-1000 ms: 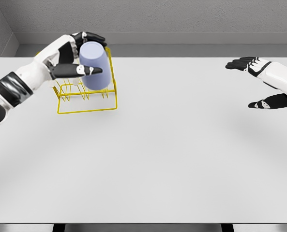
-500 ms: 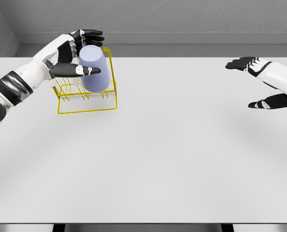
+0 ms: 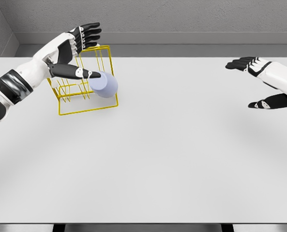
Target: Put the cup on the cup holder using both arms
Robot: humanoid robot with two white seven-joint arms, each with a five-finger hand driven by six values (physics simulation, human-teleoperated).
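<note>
The pale blue cup (image 3: 104,85) lies tipped over low in the front right corner of the yellow wire cup holder (image 3: 80,107), at the table's far left. My left hand (image 3: 89,53) is open above it. Its fingers (image 3: 87,34) are spread over the holder's top and its thumb (image 3: 78,73) reaches to the cup's upper left edge. I cannot tell whether the thumb touches the cup. My right hand (image 3: 249,83) hovers open at the far right, well away from both, holding nothing.
The white table (image 3: 162,154) stretches wide in front of the holder and between the two arms. A grey wall runs along the back edge, close behind the holder.
The left hand's fingers opened and lifted off the cup. The cup dropped and tipped over to the lower right inside the holder, which shifted slightly. The right arm stayed still.
</note>
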